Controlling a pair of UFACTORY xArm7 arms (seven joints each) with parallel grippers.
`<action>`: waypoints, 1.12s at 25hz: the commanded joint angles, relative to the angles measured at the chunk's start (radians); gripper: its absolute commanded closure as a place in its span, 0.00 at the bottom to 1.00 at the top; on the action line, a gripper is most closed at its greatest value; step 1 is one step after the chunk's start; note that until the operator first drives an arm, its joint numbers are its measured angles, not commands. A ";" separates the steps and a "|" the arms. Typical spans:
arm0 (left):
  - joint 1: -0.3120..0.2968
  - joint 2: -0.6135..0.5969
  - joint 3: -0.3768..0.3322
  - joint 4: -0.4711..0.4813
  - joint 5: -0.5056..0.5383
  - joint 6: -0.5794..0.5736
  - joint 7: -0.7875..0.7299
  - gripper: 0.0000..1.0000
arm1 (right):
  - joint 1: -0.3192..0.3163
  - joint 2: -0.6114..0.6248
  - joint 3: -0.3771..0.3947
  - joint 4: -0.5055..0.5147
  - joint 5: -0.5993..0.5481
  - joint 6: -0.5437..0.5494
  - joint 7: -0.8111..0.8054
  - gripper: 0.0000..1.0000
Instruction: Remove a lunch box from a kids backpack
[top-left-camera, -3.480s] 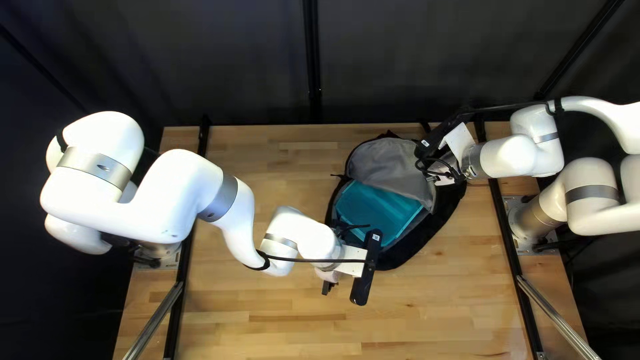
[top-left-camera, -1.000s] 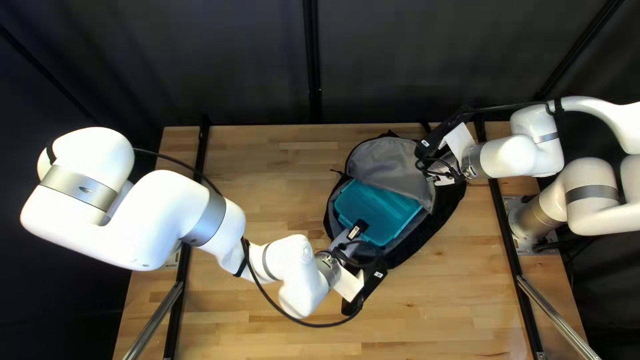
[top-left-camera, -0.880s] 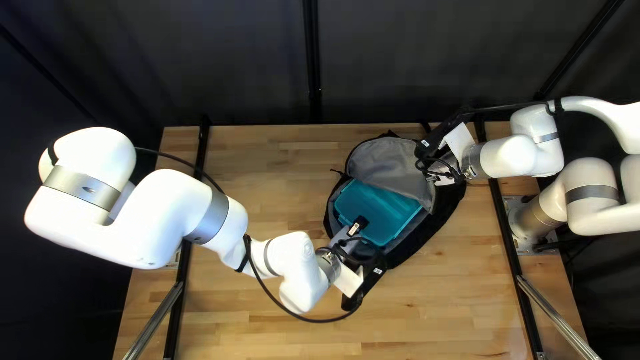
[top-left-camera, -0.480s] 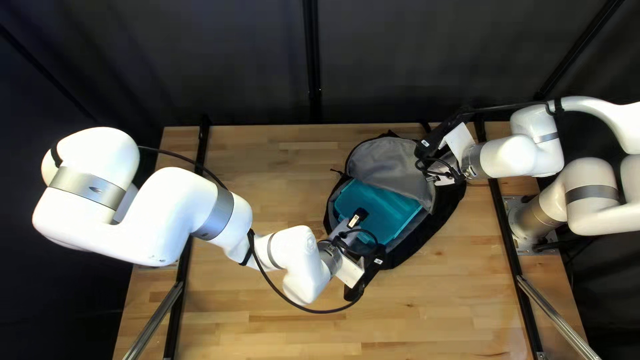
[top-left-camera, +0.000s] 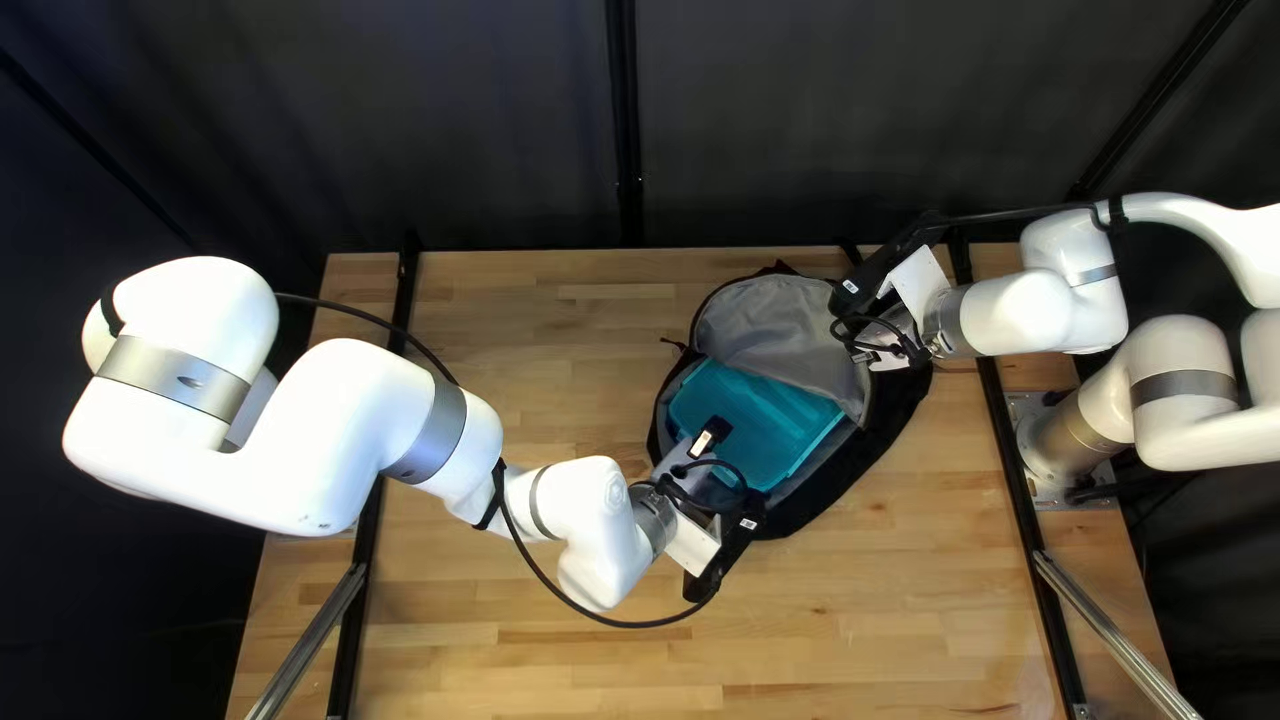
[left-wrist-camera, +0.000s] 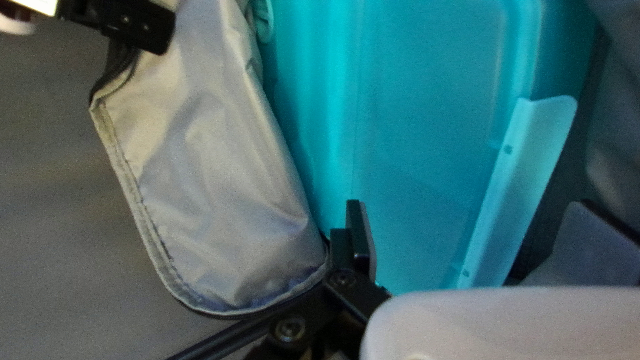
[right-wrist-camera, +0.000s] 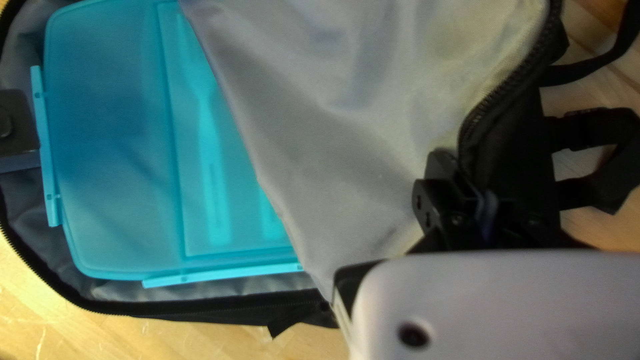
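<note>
1. Your lunch box (left-wrist-camera: 420, 133) lies in the open backpack (top-left-camera: 860, 470), partly under the grey flap (right-wrist-camera: 320, 120). Seat the left gripper (left-wrist-camera: 473, 240) deeper around its body before squeezing; its fingers stand wide apart.
2. It's translucent teal, with paler latches (left-wrist-camera: 517, 193); avoid lifting by one alone.
3. Your right gripper (right-wrist-camera: 461, 200) is clamped on the flap's edge; hold that back as you lift.

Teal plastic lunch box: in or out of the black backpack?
In. Grey fabric lining borders the box; grey flap overlaps one side.
</note>
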 commanded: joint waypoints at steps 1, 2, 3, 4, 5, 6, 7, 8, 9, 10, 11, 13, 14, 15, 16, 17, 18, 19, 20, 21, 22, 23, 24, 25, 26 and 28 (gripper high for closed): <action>0.004 0.004 0.005 0.001 0.013 -0.008 -0.001 0.00 | 0.000 0.000 0.000 0.000 0.000 0.000 0.000 1.00; 0.006 0.004 0.007 0.002 0.017 -0.011 -0.001 0.00 | 0.000 0.000 0.000 0.000 0.000 0.000 0.000 1.00; 0.007 0.004 0.007 0.003 0.019 -0.014 -0.001 0.00 | 0.000 0.000 0.000 0.000 0.000 0.000 0.000 1.00; 0.007 0.005 0.008 0.002 0.021 -0.015 -0.002 0.00 | 0.000 0.000 0.000 0.000 0.000 0.000 0.000 1.00; 0.008 0.005 0.008 0.002 0.023 -0.016 -0.003 0.00 | 0.000 0.000 0.000 0.000 0.000 0.000 0.000 1.00; 0.007 0.005 0.008 0.002 0.022 -0.016 -0.003 0.00 | 0.000 0.000 0.000 0.000 0.000 0.000 0.000 1.00; 0.007 0.004 0.008 0.004 0.022 -0.016 -0.003 0.00 | 0.000 0.000 0.000 0.000 0.000 0.000 0.000 1.00; 0.007 0.004 0.007 0.005 0.022 -0.016 -0.003 0.00 | 0.000 0.000 0.000 0.000 0.000 0.000 0.000 1.00; 0.005 0.006 0.006 0.006 0.020 -0.013 -0.001 0.00 | 0.000 0.000 0.000 0.000 0.000 0.000 0.000 1.00; 0.002 0.010 0.004 0.004 0.017 -0.007 0.003 0.00 | 0.000 0.000 0.000 0.000 0.000 0.000 0.000 1.00; -0.001 0.014 0.003 0.003 0.015 -0.003 0.005 0.00 | 0.000 0.000 0.000 0.000 0.000 0.000 0.000 1.00; -0.007 0.023 0.000 -0.001 0.009 0.009 0.012 0.00 | 0.000 0.000 0.000 0.000 0.000 0.000 0.000 1.00; -0.009 0.027 -0.001 -0.002 0.007 0.014 0.015 0.00 | 0.000 0.000 0.000 0.000 0.000 0.000 0.000 1.00; -0.012 0.032 -0.002 -0.005 0.005 0.019 0.018 0.00 | 0.000 0.000 0.000 0.000 0.000 0.000 0.000 1.00; -0.013 0.034 -0.003 -0.006 0.004 0.022 0.019 0.00 | 0.000 0.000 0.000 0.000 0.000 0.000 0.000 1.00; -0.015 0.038 -0.004 -0.005 0.001 0.027 0.024 0.00 | 0.000 0.000 0.000 0.000 0.000 0.000 0.000 1.00; -0.016 0.037 -0.005 -0.002 0.000 0.029 0.027 0.00 | 0.000 0.000 0.000 0.000 0.000 0.000 0.000 1.00; -0.016 0.034 -0.005 0.002 -0.001 0.028 0.028 0.00 | 0.000 0.000 0.000 0.000 0.000 0.000 0.000 1.00; -0.012 0.020 -0.004 0.012 0.000 0.021 0.027 0.00 | 0.000 0.000 0.000 0.000 0.000 0.000 0.000 1.00; -0.010 0.012 -0.004 0.018 -0.001 0.017 0.025 0.00 | 0.000 0.000 0.000 0.000 0.000 0.000 0.000 1.00; -0.006 -0.001 -0.004 0.027 -0.003 0.011 0.023 0.00 | 0.000 0.000 0.000 0.000 0.000 0.000 0.000 1.00; -0.005 -0.008 -0.005 0.032 -0.006 0.009 0.022 0.00 | 0.000 0.000 0.000 0.000 0.000 0.000 0.000 1.00; -0.004 -0.013 -0.006 0.037 -0.010 0.007 0.023 0.00 | 0.000 0.000 0.000 0.000 0.000 0.000 0.000 1.00; -0.001 -0.019 -0.007 0.043 -0.016 0.004 0.027 0.00 | 0.000 0.000 0.000 0.000 0.000 0.000 0.000 1.00; 0.001 -0.022 -0.007 0.047 -0.019 0.002 0.029 0.00 | 0.000 0.000 0.000 0.000 0.000 0.000 0.000 1.00; 0.010 -0.030 -0.005 0.053 -0.024 -0.009 0.033 0.00 | 0.000 0.000 0.000 0.000 0.000 0.000 0.000 1.00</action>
